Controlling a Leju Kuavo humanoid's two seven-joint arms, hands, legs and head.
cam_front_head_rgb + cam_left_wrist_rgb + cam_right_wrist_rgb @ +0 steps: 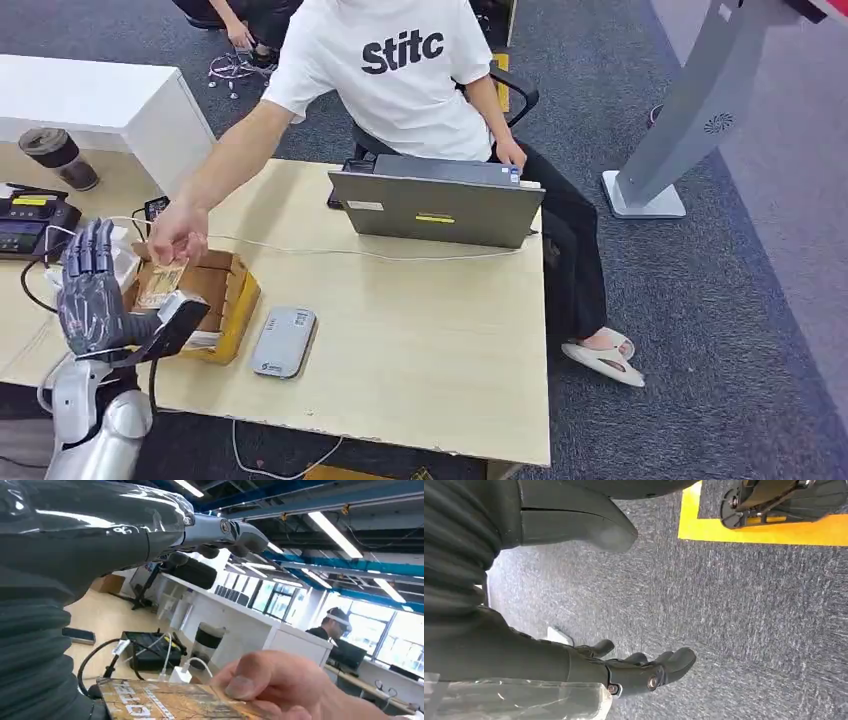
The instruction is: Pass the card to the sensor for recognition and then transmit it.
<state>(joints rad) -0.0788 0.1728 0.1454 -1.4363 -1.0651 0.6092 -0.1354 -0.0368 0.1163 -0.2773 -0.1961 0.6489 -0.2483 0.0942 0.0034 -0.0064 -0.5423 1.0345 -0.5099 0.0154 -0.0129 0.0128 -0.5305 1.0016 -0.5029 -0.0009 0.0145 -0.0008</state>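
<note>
Wooden table (420, 330), 1 card (160, 284), 1 grey sensor (284, 341), 1 laptop (436, 208).
We see a person's hand (178, 232) pinching the card above 1 cardboard box (228, 292); our left hand (90, 290) is open, fingers up, and our right hand (644, 672) hangs empty.

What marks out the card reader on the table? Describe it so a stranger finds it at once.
Start at the light wooden table with the grey laptop at its far edge. Near the front edge, beside the open cardboard box, lies the card reader. It is a flat grey slab with rounded corners, lying alone on bare wood.
</note>
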